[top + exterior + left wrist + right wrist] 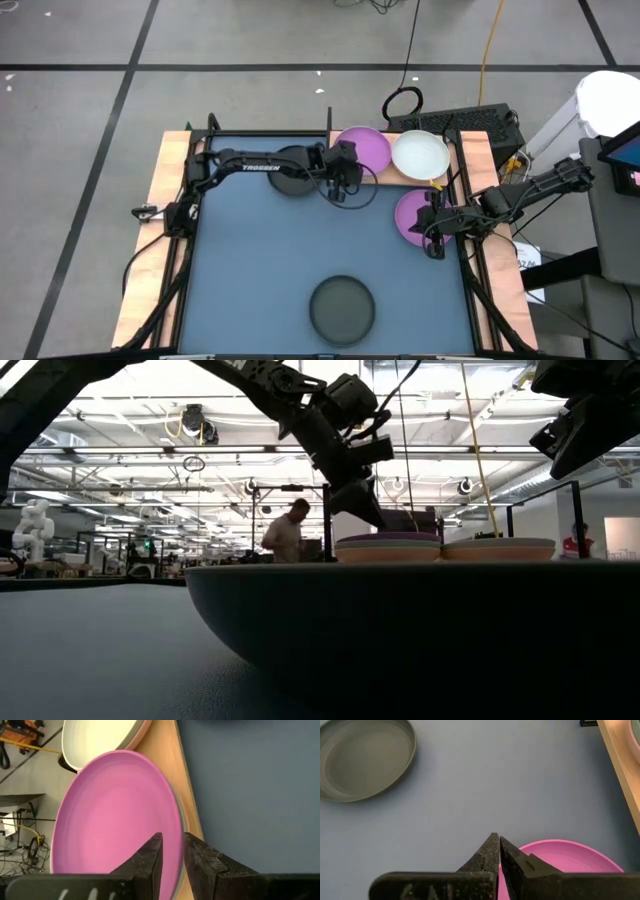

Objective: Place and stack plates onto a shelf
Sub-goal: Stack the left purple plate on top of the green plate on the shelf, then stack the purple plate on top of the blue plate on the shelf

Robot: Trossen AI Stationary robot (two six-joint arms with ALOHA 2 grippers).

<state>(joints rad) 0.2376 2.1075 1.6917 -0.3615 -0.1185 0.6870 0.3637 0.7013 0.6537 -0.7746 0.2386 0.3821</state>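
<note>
Shelf [385, 176]: two stacks, purple plate [362, 148] and pale plate [419, 154] topmost. Beside it, left claw [347, 184] slightly parted, empty. Off the shelf: two black plates [342, 308], one purple [415, 218] under the clenched right claw [437, 236].

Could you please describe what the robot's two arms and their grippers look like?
Both arms are black and slim, built of jointed segments with thin black cables looping alongside. The left arm carries white "TROSSEN" lettering on its link. The left gripper and right gripper each have two dark, matte, wedge-shaped fingers tapering to narrow tips.

Two plate stacks side by side on the light wooden shelf board [470, 150] — behind the large blue mat [260, 260].
On the mat: round black plastic plate [342, 309] at front, purple plastic plate [412, 217] at right.
</note>
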